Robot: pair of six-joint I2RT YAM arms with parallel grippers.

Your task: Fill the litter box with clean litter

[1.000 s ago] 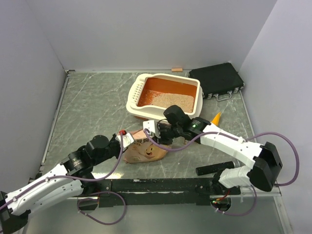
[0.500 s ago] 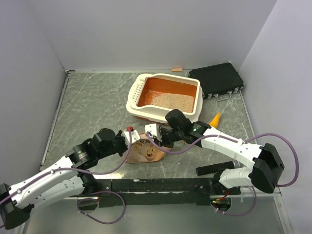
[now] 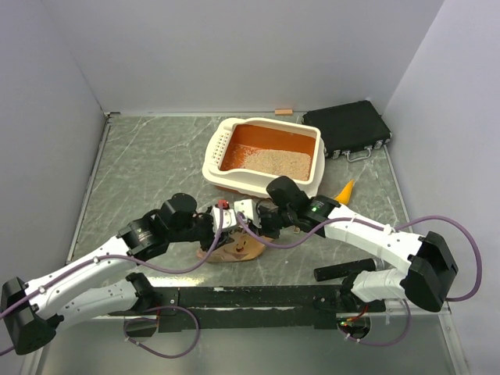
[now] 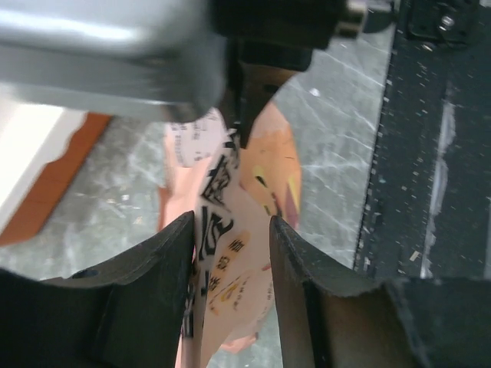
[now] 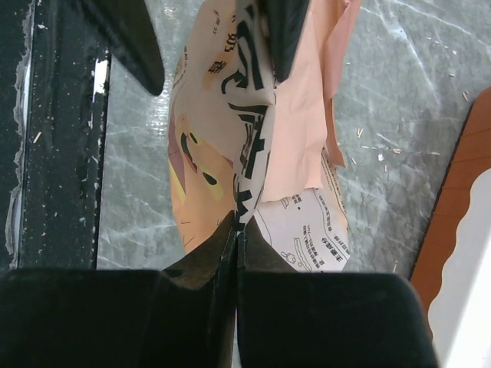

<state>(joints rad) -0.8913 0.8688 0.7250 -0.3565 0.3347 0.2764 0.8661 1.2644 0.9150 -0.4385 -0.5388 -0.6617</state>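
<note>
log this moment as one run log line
left gripper: open, straddling paper litter bag | right gripper: shut on bag edge | litter box: partly filled with litter

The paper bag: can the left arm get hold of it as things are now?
Probably yes. The left gripper stands open with an edge of the paper bag between its fingers; the right gripper, shut on that bag, blocks nothing there.

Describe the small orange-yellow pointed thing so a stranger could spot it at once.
Find the large orange plastic litter box with the cream rim at the back of the grey table. Just past its right near corner, before the flat black case, lies the small orange-yellow pointed piece, the only cone-like shape.
</note>
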